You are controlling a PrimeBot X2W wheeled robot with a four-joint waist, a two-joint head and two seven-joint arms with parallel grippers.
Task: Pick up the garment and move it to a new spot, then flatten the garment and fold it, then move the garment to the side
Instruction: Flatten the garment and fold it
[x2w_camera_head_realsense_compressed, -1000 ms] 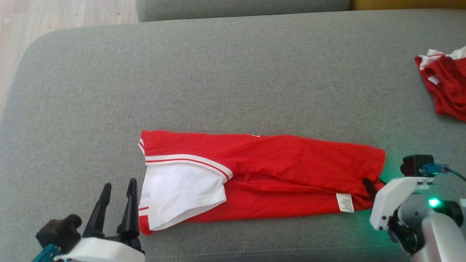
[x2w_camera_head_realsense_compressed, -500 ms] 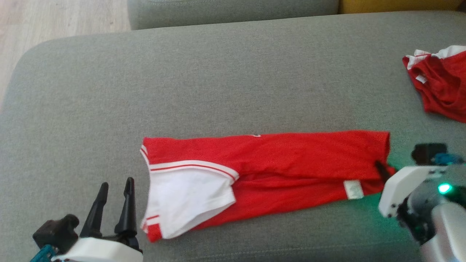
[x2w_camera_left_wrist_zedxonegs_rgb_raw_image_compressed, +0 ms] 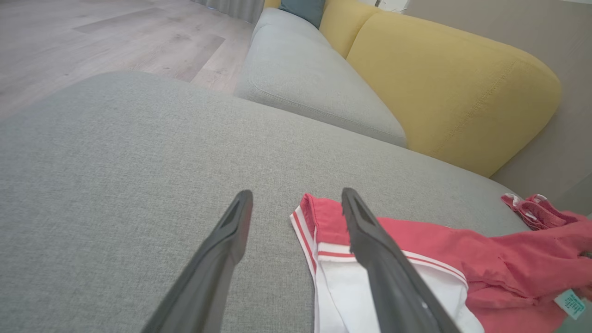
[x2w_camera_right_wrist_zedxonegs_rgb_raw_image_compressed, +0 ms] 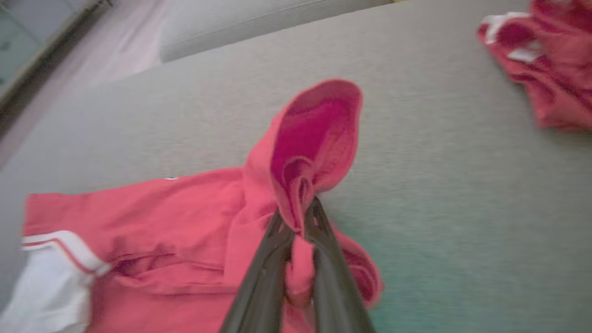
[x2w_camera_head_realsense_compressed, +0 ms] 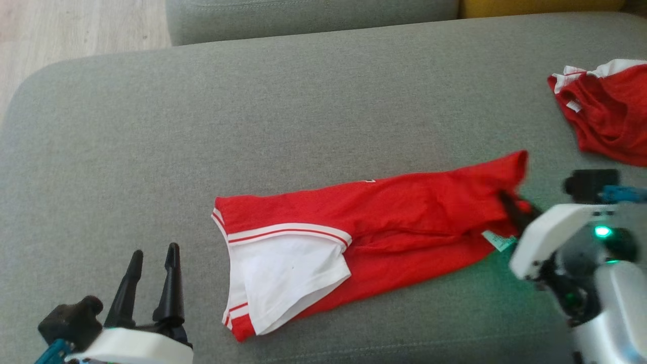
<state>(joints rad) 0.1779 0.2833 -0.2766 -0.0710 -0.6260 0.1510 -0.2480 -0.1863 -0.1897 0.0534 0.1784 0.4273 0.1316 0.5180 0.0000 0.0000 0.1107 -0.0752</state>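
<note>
Well right of garment, red heap

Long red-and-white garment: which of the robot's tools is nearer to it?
Right. The right tool is shut on the garment's red end; the left tool hangs open beside its white end, not touching.

The garment lies stretched left to right on the near half of the sofa seat. A second garment sits at the far right, well apart. The left gripper is near left of the garment, and the right gripper is at its right end. Another cushion lies behind the seat.
</note>
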